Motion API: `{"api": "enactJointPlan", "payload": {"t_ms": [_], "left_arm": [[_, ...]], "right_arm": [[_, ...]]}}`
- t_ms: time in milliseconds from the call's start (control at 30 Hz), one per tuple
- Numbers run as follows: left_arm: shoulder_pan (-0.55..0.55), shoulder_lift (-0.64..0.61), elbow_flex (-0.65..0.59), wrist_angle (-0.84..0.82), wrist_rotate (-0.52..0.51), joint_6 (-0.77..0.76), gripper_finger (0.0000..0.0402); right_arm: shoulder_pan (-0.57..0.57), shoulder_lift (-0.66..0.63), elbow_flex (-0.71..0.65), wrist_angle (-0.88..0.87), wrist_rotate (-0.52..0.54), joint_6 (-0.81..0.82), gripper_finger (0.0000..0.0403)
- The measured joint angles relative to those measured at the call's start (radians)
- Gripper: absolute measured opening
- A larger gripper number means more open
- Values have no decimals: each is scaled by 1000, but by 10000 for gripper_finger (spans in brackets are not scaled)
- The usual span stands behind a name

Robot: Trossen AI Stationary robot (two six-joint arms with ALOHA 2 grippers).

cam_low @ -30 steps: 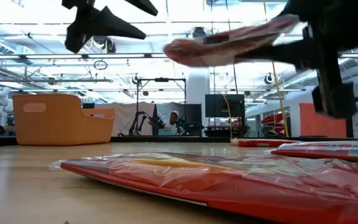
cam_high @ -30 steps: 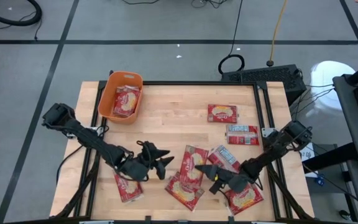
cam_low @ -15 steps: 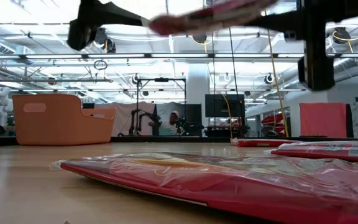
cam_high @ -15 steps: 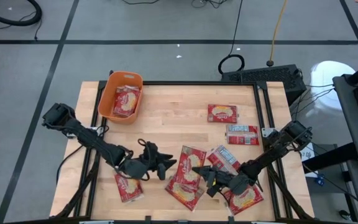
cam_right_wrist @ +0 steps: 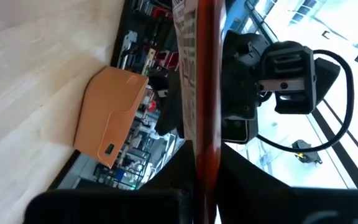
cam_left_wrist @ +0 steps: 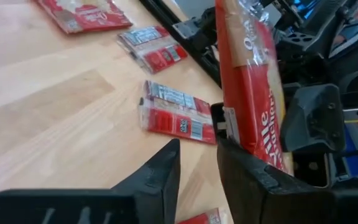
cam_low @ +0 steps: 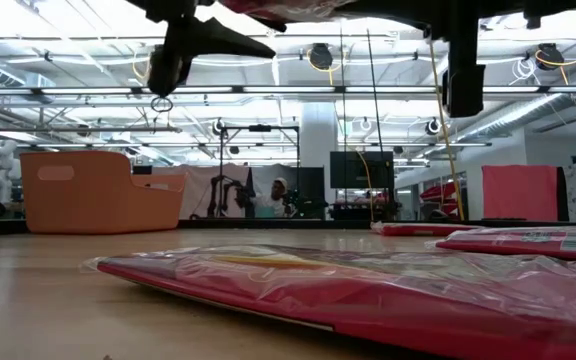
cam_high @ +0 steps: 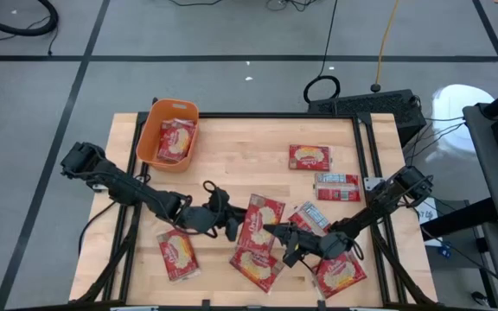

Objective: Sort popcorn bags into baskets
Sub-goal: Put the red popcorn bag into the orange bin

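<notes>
My right gripper is shut on one popcorn bag, red with a cream oval, held up over the table's near middle. My left gripper is open just left of that bag; in the left wrist view the bag stands beside one finger, not between the two, and I cannot tell whether it touches. The orange basket stands at the far left with popcorn bags inside. Several more bags lie flat on the table, such as those at the near left and near middle. My right gripper pinches the bag's edge nearest the table's right between its two fingers, reaching level from the right. In its wrist view the bag runs edge-on out of the fingers. The bag is lifted clear of the table.
Loose bags lie at the far right, the right and under my right arm. A black metal frame borders the table. Bare wood lies between the basket and the right-hand bags.
My right gripper has risen with the bag and rolled, turning the bag with it; in the low view the bag has climbed to the picture's top. My left gripper has swung toward the table's right, up to the bag's left edge.
</notes>
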Motion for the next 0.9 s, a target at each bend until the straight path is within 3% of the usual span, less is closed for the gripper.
{"api": "enactJointPlan", "payload": {"t_ms": [200, 367, 633, 900], "left_arm": [[0, -5, 0, 18, 26, 70, 137], [8, -61, 0, -46, 152, 16, 148], [-1, -83, 0, -37, 131, -2, 132], [5, -100, 0, -62, 129, 56, 154]], "right_arm": [[4, 0, -1, -2, -2, -1, 25], [27, -1, -1, -4, -6, 16, 25], [25, -1, -1, -6, -2, -7, 25], [27, 0, -2, -18, 1, -6, 25]]}}
